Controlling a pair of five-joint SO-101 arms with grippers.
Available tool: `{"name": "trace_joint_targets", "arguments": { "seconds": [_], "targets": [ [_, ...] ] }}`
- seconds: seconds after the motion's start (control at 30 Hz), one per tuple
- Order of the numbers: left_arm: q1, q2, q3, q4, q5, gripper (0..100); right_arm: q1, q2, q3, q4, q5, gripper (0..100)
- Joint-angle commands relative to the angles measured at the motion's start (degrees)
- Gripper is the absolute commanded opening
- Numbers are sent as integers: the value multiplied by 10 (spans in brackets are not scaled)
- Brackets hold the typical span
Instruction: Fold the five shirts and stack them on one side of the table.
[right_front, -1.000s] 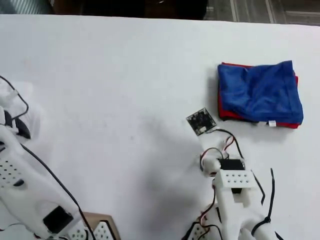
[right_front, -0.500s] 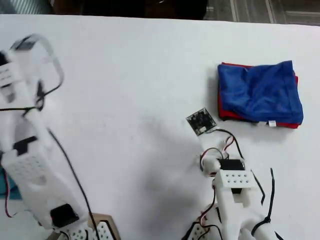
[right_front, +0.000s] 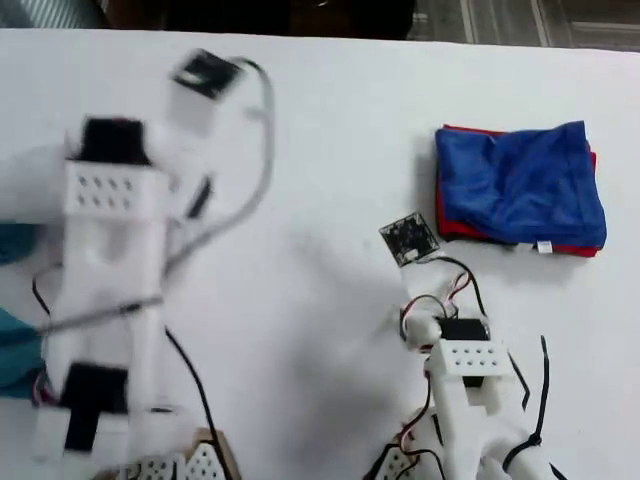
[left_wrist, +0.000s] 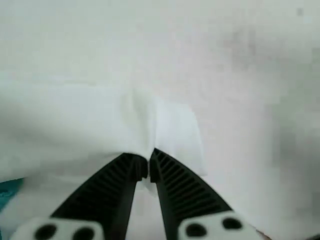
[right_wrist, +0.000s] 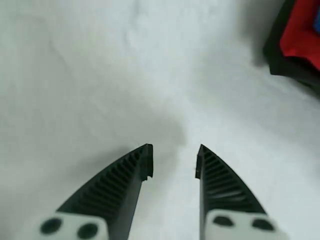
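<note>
My left gripper is shut, pinching a fold of a white shirt that lies pale against the white table. In the high view the left arm stretches over the table's left part, blurred. A folded blue shirt lies on a folded red shirt at the right. The right arm stands just in front of that stack. Its gripper is open over bare table, with the red shirt off to one side.
Teal cloth shows at the table's left edge, also as a teal corner in the left wrist view. A small camera board with loose wires sits on the right arm's wrist. A brown block lies at the left arm's base.
The left arm has swung from the far left edge up and to the right over the table. The right arm and the stack have stayed put.
</note>
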Motion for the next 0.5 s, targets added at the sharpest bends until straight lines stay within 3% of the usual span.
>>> {"name": "trace_joint_targets", "arguments": {
  "seconds": [0.0,0.1,0.27,0.47],
  "targets": [
    [93,-113,44,9,-6,25,1,-8,-3,-8,-5,146],
    [144,-167,65,3,-7,25,1,-8,-3,-8,-5,146],
    [153,-179,102,-5,-6,33,0,-8,-3,-8,-5,146],
    [150,-177,156,-3,-5,277,0,-8,-2,-8,-5,146]
  ]
}}
